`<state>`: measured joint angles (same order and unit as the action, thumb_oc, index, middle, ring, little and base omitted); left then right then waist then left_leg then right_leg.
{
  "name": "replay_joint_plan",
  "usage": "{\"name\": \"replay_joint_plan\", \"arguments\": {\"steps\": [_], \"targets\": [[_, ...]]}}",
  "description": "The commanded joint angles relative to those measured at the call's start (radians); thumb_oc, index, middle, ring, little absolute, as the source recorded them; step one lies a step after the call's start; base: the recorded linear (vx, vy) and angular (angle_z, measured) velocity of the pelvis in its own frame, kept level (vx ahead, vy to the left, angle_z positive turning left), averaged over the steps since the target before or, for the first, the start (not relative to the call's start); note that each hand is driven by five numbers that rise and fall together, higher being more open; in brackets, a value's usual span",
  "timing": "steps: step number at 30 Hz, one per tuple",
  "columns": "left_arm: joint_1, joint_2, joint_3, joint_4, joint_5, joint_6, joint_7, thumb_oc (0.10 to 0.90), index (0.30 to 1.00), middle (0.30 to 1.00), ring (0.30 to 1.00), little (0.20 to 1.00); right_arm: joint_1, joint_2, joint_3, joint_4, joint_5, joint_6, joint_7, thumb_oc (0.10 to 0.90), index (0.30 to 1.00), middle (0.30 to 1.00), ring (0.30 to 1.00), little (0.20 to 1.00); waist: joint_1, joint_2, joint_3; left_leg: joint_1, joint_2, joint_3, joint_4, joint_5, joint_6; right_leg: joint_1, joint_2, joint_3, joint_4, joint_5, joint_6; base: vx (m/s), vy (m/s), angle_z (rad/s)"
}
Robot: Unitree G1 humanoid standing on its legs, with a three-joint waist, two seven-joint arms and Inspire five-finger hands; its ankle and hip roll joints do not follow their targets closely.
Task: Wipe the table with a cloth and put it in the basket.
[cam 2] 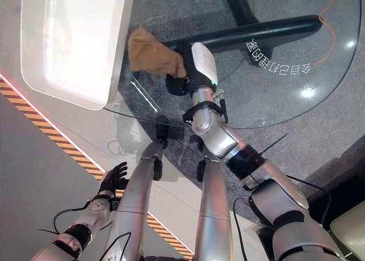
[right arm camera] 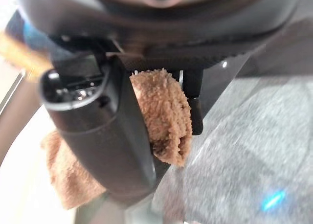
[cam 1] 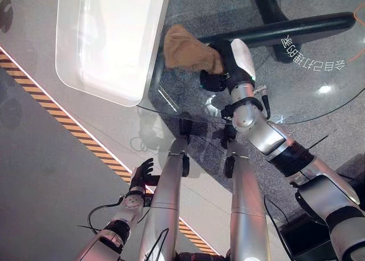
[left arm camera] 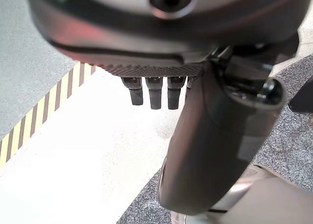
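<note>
Right hand (cam 1: 228,67) clenched around brown cloth (cam 1: 185,49) above round glass table (cam 1: 319,110), just beside white basket (cam 1: 100,81). Best kept flat and pressed while sweeping. Fuzzy terry, bunched, lifted off the glass. Left hand (cam 1: 140,174) at about table height, fingers relaxed

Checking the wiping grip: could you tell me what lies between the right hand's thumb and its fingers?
The fuzzy brown cloth, pinched between the right hand's thumb and fingers, seen in the right wrist view.

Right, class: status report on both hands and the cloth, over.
Right hand shut on brown cloth, above glass table. Left hand open, low. White basket alongside.
</note>
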<state>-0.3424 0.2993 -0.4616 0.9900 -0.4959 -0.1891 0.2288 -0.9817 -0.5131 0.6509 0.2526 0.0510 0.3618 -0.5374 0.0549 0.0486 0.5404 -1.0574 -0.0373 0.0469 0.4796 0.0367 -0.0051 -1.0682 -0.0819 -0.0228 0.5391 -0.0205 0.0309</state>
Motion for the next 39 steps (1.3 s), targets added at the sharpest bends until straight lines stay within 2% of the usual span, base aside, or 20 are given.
{"name": "replay_joint_plan", "arguments": {"steps": [1, 4, 8, 16, 18, 25, 32, 35, 39], "targets": [[0.143, -0.046, -0.015, 0.01, -0.005, -0.016, 0.012, 0.8, 0.9, 0.9, 0.9, 0.9, -0.014, -0.079, -0.087, -0.051, -0.004, -0.025, -0.154, 0.1, 0.3, 0.3, 0.3, 0.2, 0.001, 0.051, -0.02, 0.04, -0.066, -0.026, 0.001, -0.055, 0.033, 0.018, 0.049, -0.039, -0.024, 0.025, 0.017, 0.0, 0.0, 0.0], [0.146, -0.035, -0.018, 0.013, -0.002, -0.016, 0.01, 0.8, 0.9, 0.9, 0.9, 0.9, -0.076, -0.146, -0.121, 0.017, 0.043, -0.01, -0.224, 0.1, 0.3, 0.3, 0.3, 0.2, 0.003, 0.05, -0.02, 0.044, -0.064, -0.029, 0.006, -0.063, 0.033, 0.022, 0.048, -0.041, -0.022, 0.027, 0.019, -0.01, -0.041, -0.01], [0.155, -0.023, -0.023, 0.008, -0.008, -0.023, 0.015, 0.8, 0.9, 0.9, 0.9, 0.9, -0.12, -0.21, -0.153, 0.099, 0.096, -0.025, -0.282, 0.1, 0.3, 0.3, 0.3, 0.2, 0.002, 0.047, -0.02, 0.052, -0.064, -0.034, 0.005, -0.069, 0.033, 0.028, 0.049, -0.043, -0.023, 0.029, 0.021, 0.0, -0.042, 0.0], [0.148, 0.003, -0.028, 0.006, -0.032, -0.018, 0.016, 0.8, 0.9, 0.9, 0.9, 0.9, -0.121, -0.32, -0.214, 0.208, 0.216, -0.074, -0.389, 0.1, 0.3, 0.3, 0.3, 0.2, -0.017, 0.039, -0.02, 0.05, -0.06, -0.032, 0.008, -0.076, 0.033, 0.024, 0.053, -0.042, -0.028, 0.031, 0.019, -0.01, -0.04, -0.03], [0.152, 0.004, -0.027, 0.005, -0.035, -0.024, 0.01, 0.8, 0.9, 0.9, 0.9, 0.9, -0.095, -0.343, -0.247, 0.244, 0.277, -0.117, -0.428, 0.1, 0.3, 0.3, 0.3, 0.2, -0.023, 0.039, -0.02, 0.047, -0.057, -0.03, 0.009, -0.079, 0.032, 0.021, 0.052, -0.042, -0.03, 0.03, 0.017, -0.01, -0.026, -0.09], [0.165, 0.005, -0.029, 0.004, -0.041, -0.025, 0.007, 0.8, 0.9, 0.9, 0.9, 0.9, -0.008, -0.381, -0.344, 0.264, 0.353, -0.172, -0.483, 0.1, 0.3, 0.3, 0.3, 0.2, -0.039, 0.038, -0.02, 0.05, -0.057, -0.024, 0.003, -0.08, 0.031, 0.024, 0.055, -0.038, -0.045, 0.032, 0.015, -0.01, -0.015, -0.05], [0.145, -0.006, -0.031, 0.018, -0.041, -0.035, 0.018, 0.8, 0.9, 0.9, 0.9, 0.9, 0.062, -0.369, -0.442, 0.313, 0.511, -0.28, -0.622, 0.1, 0.3, 0.3, 0.3, 0.2, -0.054, 0.033, -0.02, 0.045, -0.054, -0.013, 0.01, -0.089, 0.031, 0.024, 0.056, -0.037, -0.054, 0.031, 0.01, -0.01, -0.018, -0.03], [0.14, -0.012, -0.036, 0.014, -0.04, -0.031, 0.022, 0.8, 0.9, 0.9, 0.9, 0.9, 0.071, -0.354, -0.462, 0.317, 0.524, -0.312, -0.64, 0.1, 0.3, 0.3, 0.3, 0.2, -0.054, 0.037, -0.02, 0.04, -0.055, -0.012, 0.015, -0.092, 0.03, 0.02, 0.053, -0.036, -0.052, 0.029, 0.009, 0.0, 0.0, 0.0], [0.137, -0.02, -0.034, 0.004, -0.034, -0.016, 0.027, 0.8, 0.9, 0.9, 0.9, 0.9, 0.068, -0.335, -0.459, 0.283, 0.497, -0.309, -0.619, 0.1, 0.3, 0.3, 0.3, 0.2, -0.052, 0.046, -0.02, 0.039, -0.057, -0.01, 0.014, -0.091, 0.033, 0.016, 0.052, -0.032, -0.052, 0.028, 0.008, 0.0, 0.01, -0.01]]}}
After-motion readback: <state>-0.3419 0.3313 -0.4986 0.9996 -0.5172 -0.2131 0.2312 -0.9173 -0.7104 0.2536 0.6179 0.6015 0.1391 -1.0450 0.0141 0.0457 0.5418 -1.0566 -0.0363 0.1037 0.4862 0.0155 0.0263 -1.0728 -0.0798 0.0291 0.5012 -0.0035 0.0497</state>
